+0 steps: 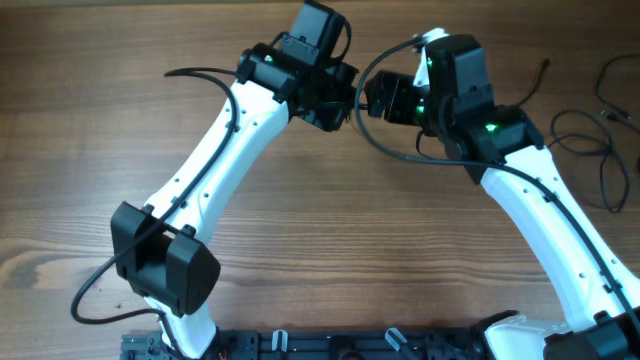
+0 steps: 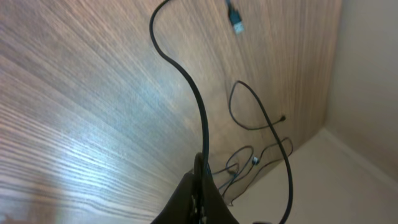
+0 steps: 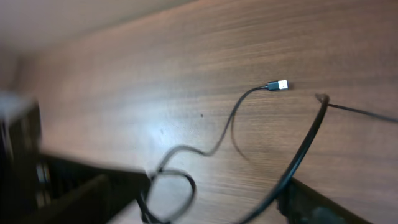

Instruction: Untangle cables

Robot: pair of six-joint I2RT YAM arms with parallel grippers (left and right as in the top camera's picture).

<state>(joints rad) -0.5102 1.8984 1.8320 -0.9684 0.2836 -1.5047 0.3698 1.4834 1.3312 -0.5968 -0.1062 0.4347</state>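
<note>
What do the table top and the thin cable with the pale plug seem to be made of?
Table top: wood or wood-look laminate, semi-gloss; grain lines and soft glare show.
Thin cable: likely plastic jacket, matte black, bending loosely.
Its plug: silvery-white tip, probably metal.

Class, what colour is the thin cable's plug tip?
The plug tip is silvery white, clearest in the right wrist view.

thin dark cables [image 3: 232,124] lie in loose loops, one silver-tipped.
</note>
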